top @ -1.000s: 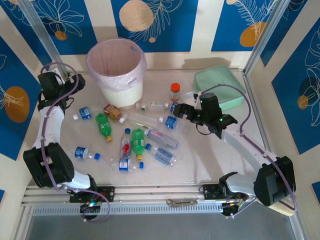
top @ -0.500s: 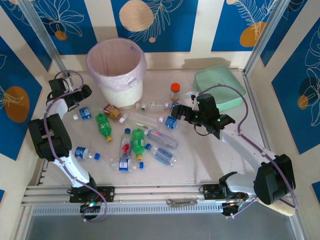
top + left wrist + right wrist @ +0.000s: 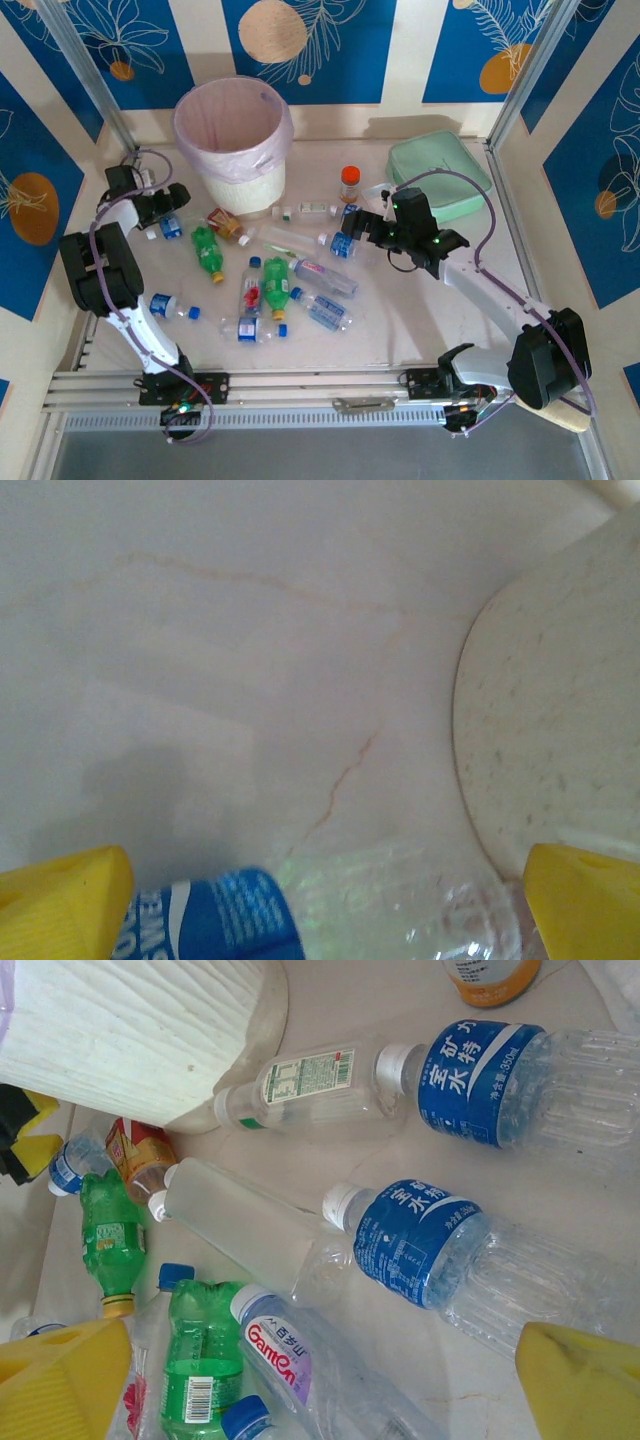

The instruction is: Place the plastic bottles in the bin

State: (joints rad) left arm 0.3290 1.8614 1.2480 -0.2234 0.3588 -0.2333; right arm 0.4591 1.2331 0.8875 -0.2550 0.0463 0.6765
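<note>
We find the left tool (image 3: 163, 203) at the left of the top view, low over the counter (image 3: 400, 320) and just beside the bin (image 3: 240, 180), its jaws spread wide. In the left wrist view, a clear blue-labelled bottle (image 3: 230, 920) lies between the yellow fingers (image 3: 60, 900) at the bottom edge; we cannot tell whether the left finger touches its label. The right tool (image 3: 360, 225) sits right of centre, jaws likewise spread and holding nothing, with a second blue-labelled bottle (image 3: 343, 245) just in front of it. In the right wrist view this bottle (image 3: 420, 1245) lies on its side between the fingertips, above them in the frame. The remaining plastic bottles (image 3: 270, 285) lie scattered on the counter below the bin, green ones among clear ones. The bin stands upright at upper left of centre. An orange bottle (image 3: 349, 183) stands near the mint-green case (image 3: 440, 175) at upper right.
</note>
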